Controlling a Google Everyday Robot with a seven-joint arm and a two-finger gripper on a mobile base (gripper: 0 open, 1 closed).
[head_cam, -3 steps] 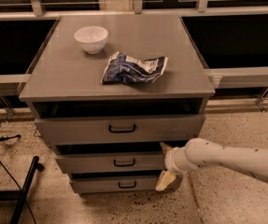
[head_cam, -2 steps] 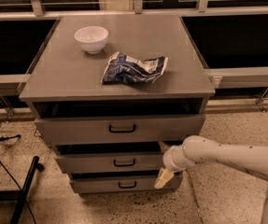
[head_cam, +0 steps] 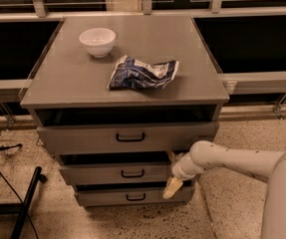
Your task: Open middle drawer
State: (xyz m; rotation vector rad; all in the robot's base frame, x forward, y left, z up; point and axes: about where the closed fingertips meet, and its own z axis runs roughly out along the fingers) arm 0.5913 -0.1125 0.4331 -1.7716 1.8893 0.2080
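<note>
Hanging at the front right of the cabinet (head_cam: pixel 182 44), the gripper (head_cam: pixel 172 187) points down at the right end of the middle drawer (head_cam: pixel 97 175). It's open and empty. The middle drawer is second of three in the cabinet, with a black loop handle (head_cam: pixel 132 173) centred on its front and a dark gap above. The top drawer (head_cam: pixel 82 139) sits above it and the bottom drawer (head_cam: pixel 102 198) below. Cabinet top: white bowl (head_cam: pixel 97 41) back left, crumpled blue chip bag (head_cam: pixel 142 73) near centre.
</note>
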